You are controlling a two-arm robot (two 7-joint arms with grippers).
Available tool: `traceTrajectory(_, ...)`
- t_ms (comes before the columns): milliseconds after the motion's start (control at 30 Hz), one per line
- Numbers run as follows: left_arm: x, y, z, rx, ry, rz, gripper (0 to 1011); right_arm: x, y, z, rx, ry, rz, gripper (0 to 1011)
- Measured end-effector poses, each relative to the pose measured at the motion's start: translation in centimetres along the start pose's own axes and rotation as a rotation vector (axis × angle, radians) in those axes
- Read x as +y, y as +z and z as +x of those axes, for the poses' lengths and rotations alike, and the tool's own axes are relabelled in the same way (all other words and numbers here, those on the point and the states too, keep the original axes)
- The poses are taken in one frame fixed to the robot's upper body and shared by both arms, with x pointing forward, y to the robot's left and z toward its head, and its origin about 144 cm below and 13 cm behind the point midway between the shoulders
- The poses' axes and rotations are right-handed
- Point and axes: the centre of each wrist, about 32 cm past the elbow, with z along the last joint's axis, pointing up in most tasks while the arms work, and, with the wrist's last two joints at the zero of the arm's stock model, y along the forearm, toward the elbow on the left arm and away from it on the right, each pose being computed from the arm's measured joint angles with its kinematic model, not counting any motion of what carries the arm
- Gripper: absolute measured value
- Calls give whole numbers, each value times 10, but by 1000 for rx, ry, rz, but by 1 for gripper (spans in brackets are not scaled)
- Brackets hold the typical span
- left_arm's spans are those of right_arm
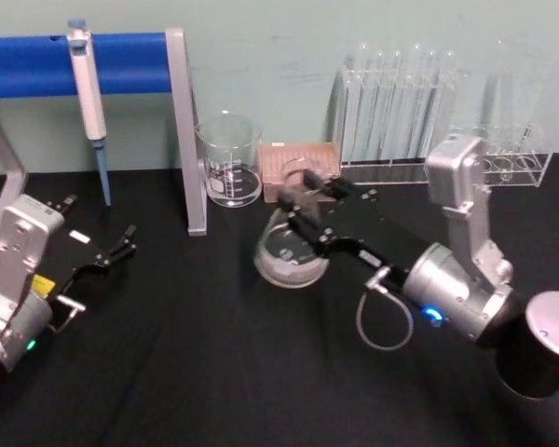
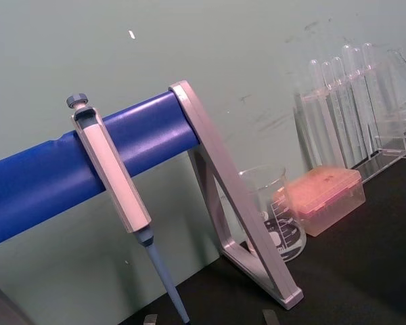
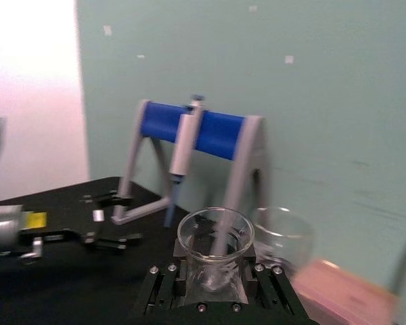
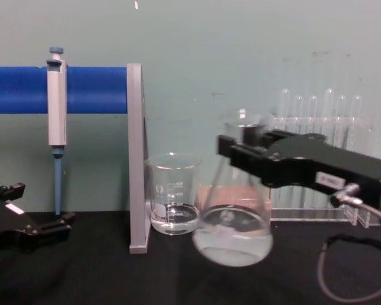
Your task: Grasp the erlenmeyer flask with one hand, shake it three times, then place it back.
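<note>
Finding: the right claw (image 4: 241, 143) is pinching the erlenmeyer flask (image 4: 233, 219) at its neck, one finger on each side. The flask hangs tilted over the middle of the worktop (image 1: 186, 354), its wide base tipped toward the robot. We judge the base to be clear of the surface. The shaking step appears to be in hand, though we cannot tell how many shakes are done.

Next move: the remaining shakes call for short swings with a firm hold on the neck. The flask must then be brought upright and lowered flat before the claw lets go.

Left claw (image 1: 115, 251): spread, holding nothing, parked low at the left side of the worktop, well apart from the flask.

Surroundings: a beaker (image 1: 231, 160) stands just behind and to the left of the flask, beside the grey leg of the blue-bar stand (image 1: 184, 130), which carries a pipette (image 1: 88, 98). A pink tip box (image 1: 281, 163) sits close behind the flask. Test tubes in a clear rack (image 1: 396, 107) stand behind the right arm.

Risk: we judge the beaker and the tip box the likeliest to be struck on a wide swing
</note>
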Motion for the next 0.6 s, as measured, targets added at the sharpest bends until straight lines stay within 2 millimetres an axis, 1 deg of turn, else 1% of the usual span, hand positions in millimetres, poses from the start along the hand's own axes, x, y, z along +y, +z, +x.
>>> traceTrajectory(167,0,0,0,0,0,0,1001,-13,1,4,-2,-84,4,449)
traceTrajectory(233,0,0,0,0,0,0,1001,-22,2,7,-6,-142,7,449)
traceTrajectory(333,0,0,0,0,0,0,1001,-31,3,10,-13,-197,7,449)
traceTrajectory(367,0,0,0,0,0,0,1001,-31,3,10,-13,-197,7,449)
traceTrajectory(600,0,0,0,0,0,0,1001,-55,6,16,-31,-342,0,449)
